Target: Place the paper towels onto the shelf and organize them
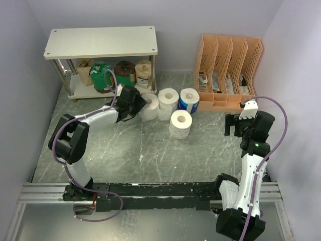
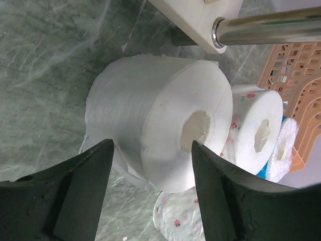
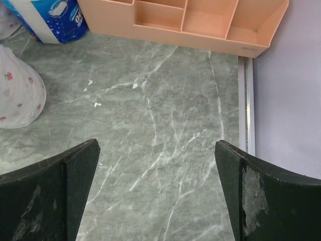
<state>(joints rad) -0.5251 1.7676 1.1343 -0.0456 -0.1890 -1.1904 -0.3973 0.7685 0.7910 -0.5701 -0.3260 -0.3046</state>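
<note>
The shelf (image 1: 100, 42) stands at the back left; its lower tier holds tan, green and brown bags. Four rolls stand on the table in front of it: a white roll (image 1: 149, 106), a second white roll (image 1: 168, 103), a blue-printed roll (image 1: 189, 100) and a nearer white roll (image 1: 180, 124). My left gripper (image 1: 134, 106) is open, right at the leftmost white roll. In the left wrist view the gripper (image 2: 151, 145) has that white roll (image 2: 155, 115) just ahead of its spread fingertips. My right gripper (image 1: 231, 125) is open and empty over bare table (image 3: 156, 145).
An orange slotted file organizer (image 1: 230, 73) stands at the back right and shows in the right wrist view (image 3: 190, 20). A shelf leg (image 2: 266, 30) is just above the white roll. A floral-wrapped roll (image 3: 17, 95) and the blue-printed roll (image 3: 50, 20) lie left of my right gripper.
</note>
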